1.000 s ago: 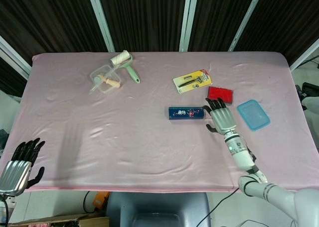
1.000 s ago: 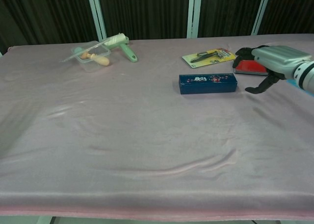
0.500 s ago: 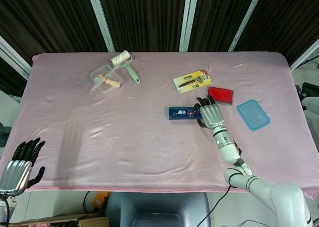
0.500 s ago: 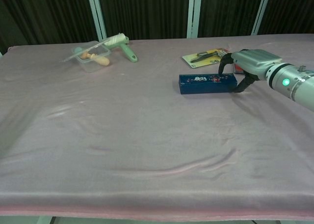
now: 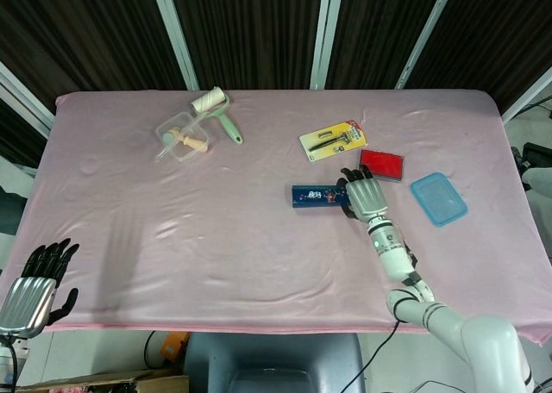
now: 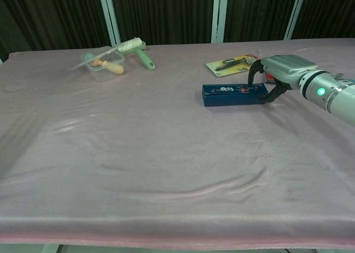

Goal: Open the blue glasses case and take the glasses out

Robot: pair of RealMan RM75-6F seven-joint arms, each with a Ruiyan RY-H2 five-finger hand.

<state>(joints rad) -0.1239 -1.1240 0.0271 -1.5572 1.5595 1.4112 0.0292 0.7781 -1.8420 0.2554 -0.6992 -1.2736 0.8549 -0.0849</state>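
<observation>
The blue glasses case [image 5: 319, 196] [image 6: 233, 94] lies closed and flat on the pink cloth, right of centre. My right hand [image 5: 366, 199] [image 6: 278, 71] is at the case's right end. Its fingers curl over the far side and the thumb presses the near side, so it grips that end. My left hand [image 5: 34, 283] hangs beyond the table's near left corner, fingers apart and holding nothing. It does not show in the chest view. The glasses are not visible.
Just behind my right hand lie a red flat box [image 5: 381, 164] and a yellow blister pack [image 5: 332, 140]. A light blue lid [image 5: 438, 198] sits to its right. A lint roller [image 5: 220, 113] and a clear container [image 5: 181, 137] are at the far left.
My right hand moved left from beside the case onto its right end, and its fingers and thumb closed around it. The case and my left hand have stayed put.
</observation>
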